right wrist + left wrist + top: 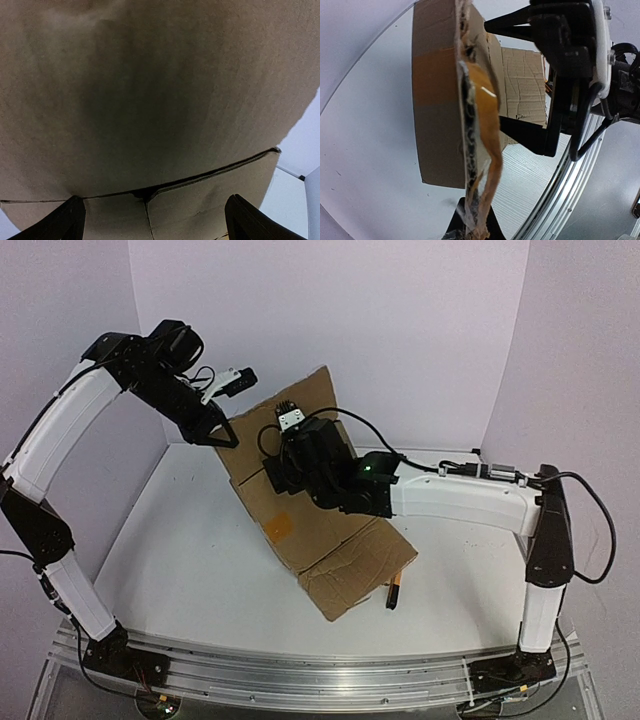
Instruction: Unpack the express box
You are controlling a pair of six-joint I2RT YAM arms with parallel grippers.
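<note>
Top external view: the white counter (190, 540) carries the express box (300, 520), a brown cardboard parcel held up at a tilt under the right end effector (154, 200) and reaching out to the tip of the left end effector (225, 435). One flap stands up just beyond the right end effector, and the near end of the box is crumpled and sticks out above the counter.

The left wrist view shows a ragged box edge with torn tan tape (487, 100) hanging from it. That edge runs down into the left end effector, which appears to be pinched closed on it. The right end effector is spread wide, its fingers (65, 220) well apart with bare cardboard and a split seam close in front, gripping nothing.

Judging from this, the sealing is already broken and the step in hand is prising the flaps apart. The next move calls for the left side to hold the edge firmly while the right presses or lifts a flap to expose the inside. No contents can be seen.

A knife (393, 592) lies in front of the right end effector, just beside the box's near corner.
</note>
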